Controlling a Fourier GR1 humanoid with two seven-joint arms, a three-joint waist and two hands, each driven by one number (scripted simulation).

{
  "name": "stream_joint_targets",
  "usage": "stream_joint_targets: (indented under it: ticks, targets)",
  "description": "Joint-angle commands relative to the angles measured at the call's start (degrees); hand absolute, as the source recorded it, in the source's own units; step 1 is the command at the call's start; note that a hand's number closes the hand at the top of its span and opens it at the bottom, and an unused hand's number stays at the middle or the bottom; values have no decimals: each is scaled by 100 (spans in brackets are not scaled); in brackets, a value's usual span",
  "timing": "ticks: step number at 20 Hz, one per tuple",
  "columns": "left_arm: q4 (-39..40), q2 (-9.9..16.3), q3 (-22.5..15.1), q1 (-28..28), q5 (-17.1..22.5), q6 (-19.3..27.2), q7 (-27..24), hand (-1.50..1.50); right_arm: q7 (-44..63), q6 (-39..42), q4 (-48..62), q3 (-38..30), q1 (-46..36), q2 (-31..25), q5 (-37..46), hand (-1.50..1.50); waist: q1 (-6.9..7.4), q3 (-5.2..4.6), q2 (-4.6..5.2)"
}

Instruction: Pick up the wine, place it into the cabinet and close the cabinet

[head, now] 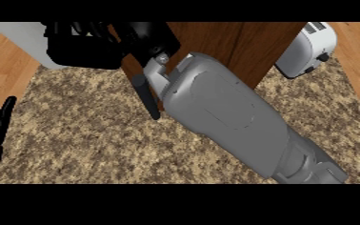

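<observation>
No wine bottle shows in the head view. The dark wooden cabinet (232,47) stands at the back middle, with a vertical seam down its front. My right forearm runs from the lower right up to the cabinet's left edge. There my right hand (149,37) rests against the wood, open, the cabinet's straight door handle pointing down toward the counter. Whether the cabinet's door stands fully closed is hidden by the hand and arm. My left hand (6,117) shows only as a thin black sliver at the left edge, resting and open.
A white toaster (307,50) stands at the back right beside the cabinet. A pale grey appliance (74,47) sits at the back left, close to my right hand. The speckled counter top (91,143) spreads across the front.
</observation>
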Motion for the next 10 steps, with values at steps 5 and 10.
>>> stream_joint_targets:
  ticks: [5,10]
  targets:
    - [177,-247,-100,-144,-206,-56,9,-150,-903,568,1136,-566,106,-353,47,150,-42,14,115]
    - [-158,-241,-123,-373,-233,351,310,-150,-1001,713,1436,-570,61,-563,198,150,-36,20,136]
